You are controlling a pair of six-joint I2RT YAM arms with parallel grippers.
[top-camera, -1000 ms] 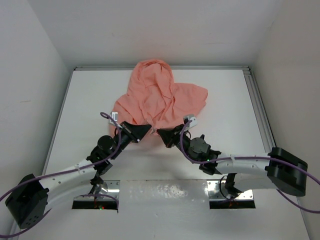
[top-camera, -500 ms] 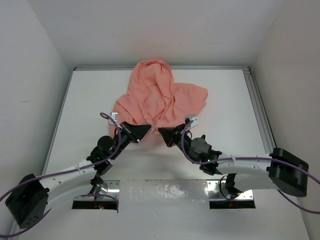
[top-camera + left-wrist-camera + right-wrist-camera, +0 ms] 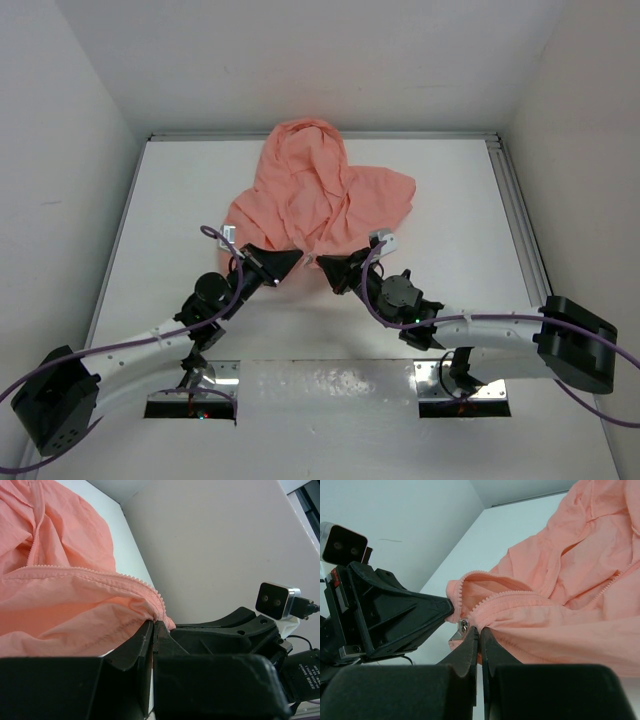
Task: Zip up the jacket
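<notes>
Left fingers (image 3: 132,647) pinching jacket (image 3: 320,195) edge, right fingers (image 3: 495,652) apparently pinching fabric by zipper pull (image 3: 463,626), both pinches hidden from above

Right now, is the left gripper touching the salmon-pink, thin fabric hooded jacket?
Touching. The left wrist view shows the left gripper shut, with its tips pinching the edge of the salmon-pink jacket right beside the zipper teeth. No gap shows between them.

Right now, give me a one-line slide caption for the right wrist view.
Right tool pinches the jacket at its zipper edge beside the metal pull; left tool grips the adjoining corner.
</notes>
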